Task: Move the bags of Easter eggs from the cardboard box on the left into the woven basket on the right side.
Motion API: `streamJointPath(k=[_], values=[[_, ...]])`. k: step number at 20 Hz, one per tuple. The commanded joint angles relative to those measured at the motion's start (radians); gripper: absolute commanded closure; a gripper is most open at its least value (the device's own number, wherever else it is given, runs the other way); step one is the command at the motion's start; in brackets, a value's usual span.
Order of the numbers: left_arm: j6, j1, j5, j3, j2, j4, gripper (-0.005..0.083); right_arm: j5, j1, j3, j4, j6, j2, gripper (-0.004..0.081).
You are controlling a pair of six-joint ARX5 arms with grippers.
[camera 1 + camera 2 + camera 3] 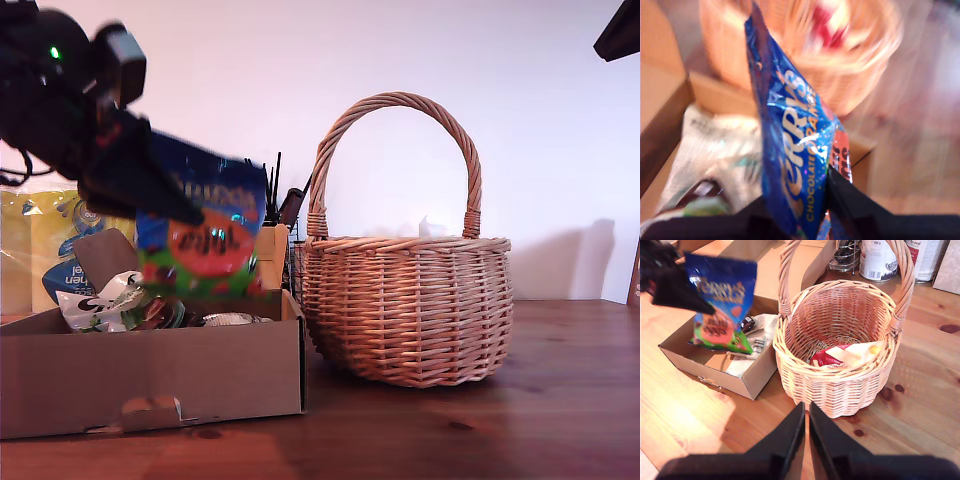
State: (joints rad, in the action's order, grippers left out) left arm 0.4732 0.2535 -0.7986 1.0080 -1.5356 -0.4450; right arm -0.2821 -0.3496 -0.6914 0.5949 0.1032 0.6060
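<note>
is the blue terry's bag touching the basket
Apart. The second wrist view shows the blue bag hanging from my first tool above the cardboard box, clear of the basket.

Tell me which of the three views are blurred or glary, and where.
First wrist view: heavy motion blur on the woven basket; the blue Terry's bag stays readable, with glare streaks on its foil. Exterior view: the arm and that bag are smeared, the basket sharp. Second wrist view: mostly sharp, with a bright washed-out patch on the table before the cardboard box.

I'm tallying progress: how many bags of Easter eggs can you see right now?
3: a blue Terry's bag held by my first gripper above the cardboard box, a white-and-green bag in the box, a red-and-cream bag in the woven basket. More may be hidden.
</note>
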Motion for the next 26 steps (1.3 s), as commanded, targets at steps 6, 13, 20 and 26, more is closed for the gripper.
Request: streamJointPath(k=[6, 13, 20, 26], values=[[-0.179, 0.068, -0.243, 0.007, 0.0, 0.147, 0.0797, -0.006, -0.005, 0.006, -0.007, 0.002, 0.0, 0.0782], [-0.343, 0.324, 0.087, 0.007, -0.001, 0.535, 0.0797, -0.006, -0.005, 0.006, -0.006, 0.002, 0.0, 0.0782], [-0.208, 0.518, 0.616, 0.007, -0.045, 0.799, 0.0797, -0.006, -0.005, 0.006, 0.0, 0.002, 0.0, 0.0782], [-0.083, 0.568, 0.815, 0.009, -0.203, 0.981, 0.0797, -0.007, -0.005, 0.006, -0.005, 0.002, 0.0, 0.0782]])
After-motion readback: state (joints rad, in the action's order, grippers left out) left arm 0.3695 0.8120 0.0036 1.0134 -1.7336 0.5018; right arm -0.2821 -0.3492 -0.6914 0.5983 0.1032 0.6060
